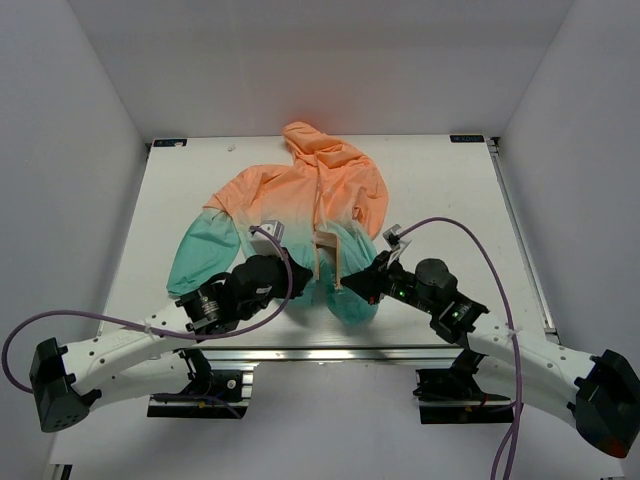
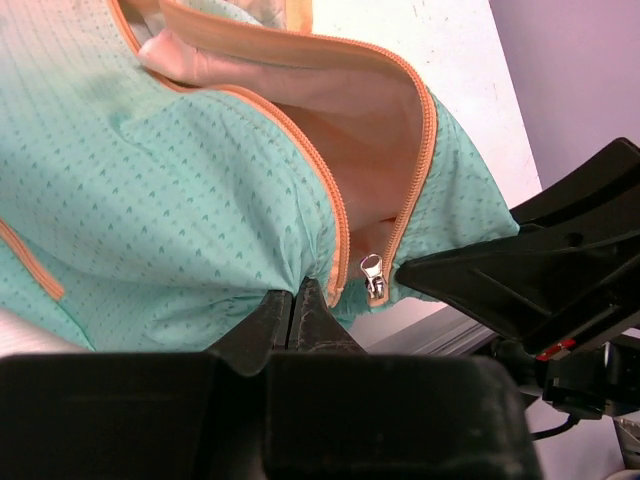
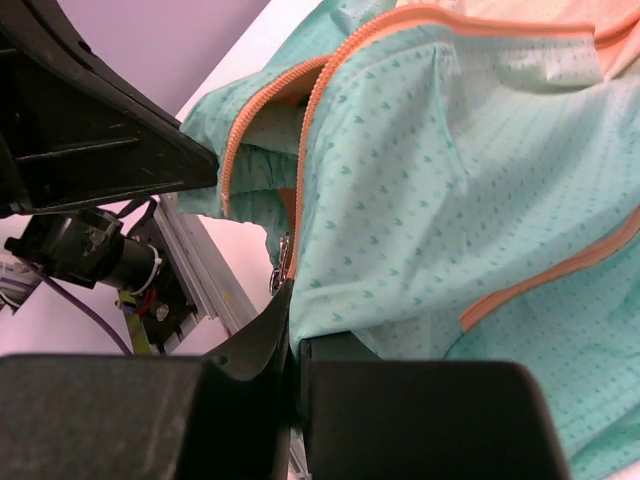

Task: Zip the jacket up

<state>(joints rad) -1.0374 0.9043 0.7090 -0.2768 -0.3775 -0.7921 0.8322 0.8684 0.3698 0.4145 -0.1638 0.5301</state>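
The jacket (image 1: 300,190) lies on the white table, with its peach hood at the far side and its teal hem held up at the near edge. Its orange front zipper (image 1: 322,225) gapes open above the hem. My left gripper (image 1: 303,278) is shut on the teal hem (image 2: 200,250) just left of the zipper. The silver zipper slider (image 2: 373,277) hangs at the bottom of the zipper, beside its fingertips. My right gripper (image 1: 350,284) is shut on the hem (image 3: 400,250) just right of the zipper, its tips next to the slider (image 3: 281,268). The two grippers face each other closely.
The table (image 1: 460,200) has grey walls on three sides. An aluminium rail (image 1: 330,353) runs along its near edge under the hem. Purple cables loop over both arms. The opposite gripper fills the right of the left wrist view (image 2: 560,270) and the upper left of the right wrist view (image 3: 90,130).
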